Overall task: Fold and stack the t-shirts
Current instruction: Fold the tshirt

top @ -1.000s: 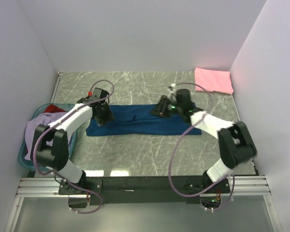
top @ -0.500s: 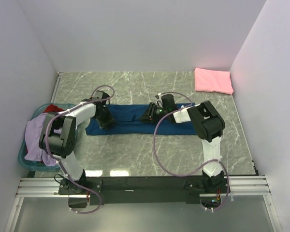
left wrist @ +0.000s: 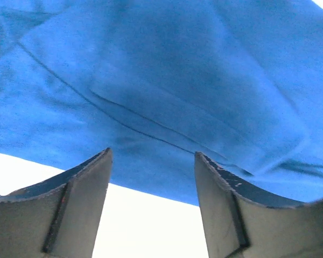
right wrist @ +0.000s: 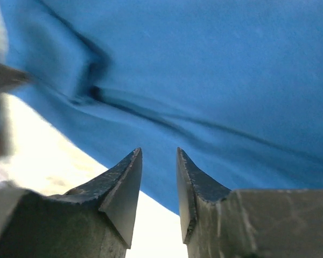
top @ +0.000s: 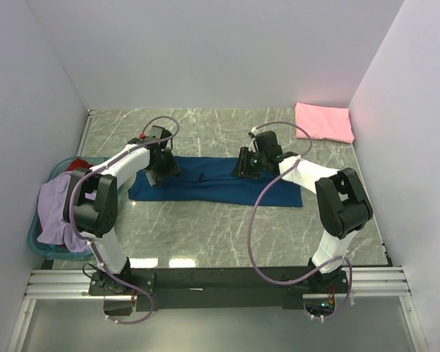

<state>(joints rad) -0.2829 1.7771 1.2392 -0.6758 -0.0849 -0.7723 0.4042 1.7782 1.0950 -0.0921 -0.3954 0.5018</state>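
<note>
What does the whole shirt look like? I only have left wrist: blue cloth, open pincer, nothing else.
Observer: The navy t-shirt lies as a long folded strip across the middle of the table. The left pincer is near its left end.
Operator: Anything stacked yet?
Observer: One folded pink t-shirt lies alone in the far right corner, well clear of the navy one.
</note>
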